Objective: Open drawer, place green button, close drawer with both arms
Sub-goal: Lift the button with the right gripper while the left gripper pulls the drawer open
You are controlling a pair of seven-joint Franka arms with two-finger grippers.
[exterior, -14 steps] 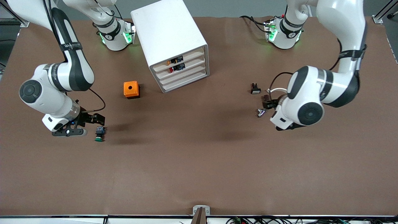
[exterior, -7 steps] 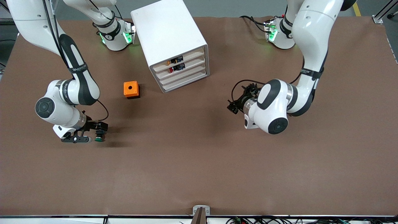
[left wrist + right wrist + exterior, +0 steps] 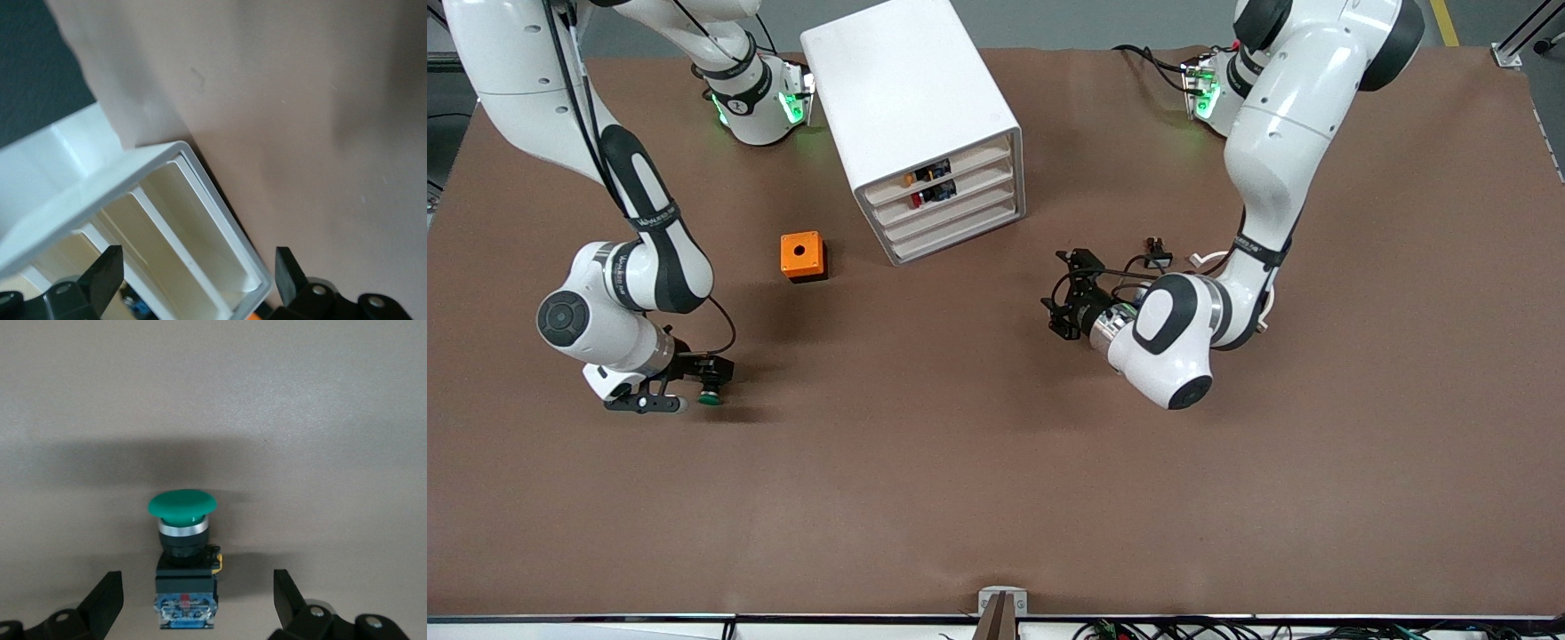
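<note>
We find the button (image 3: 710, 396) lying on its side on the brown table (image 3: 996, 498), nearer the front camera than anything else and toward the right arm's end. Its long axis runs along the table surface, with the round green cap facing the front camera and the dark blue-black body pointing back toward the robots' bases. In the right wrist view the button (image 3: 183, 553) shows a smooth domed cap, a bright metal collar under it, and a squared body with blue and red details at its end.

The right gripper (image 3: 694, 380) is low over the button, its black fingers (image 3: 107, 600) spread apart on either side of the body and not touching it.

Farther from the camera we note the left gripper (image 3: 1069, 300), above bare table between the cabinet and the left arm's end, fingers (image 3: 288, 273) apart and holding nothing; it faces the drawer fronts.

Farther still lies an orange cube (image 3: 802, 256) with a round hole in its top face. A small black part (image 3: 1158, 256) lies toward the left arm's end.

The white boxy cabinet (image 3: 911, 107) stands farthest, smooth-walled, with four shallow trays stacked behind pale translucent fronts. The drawer (image 3: 956, 211), third from the top, sits flush and closed. Small coloured parts show in the upper trays.
</note>
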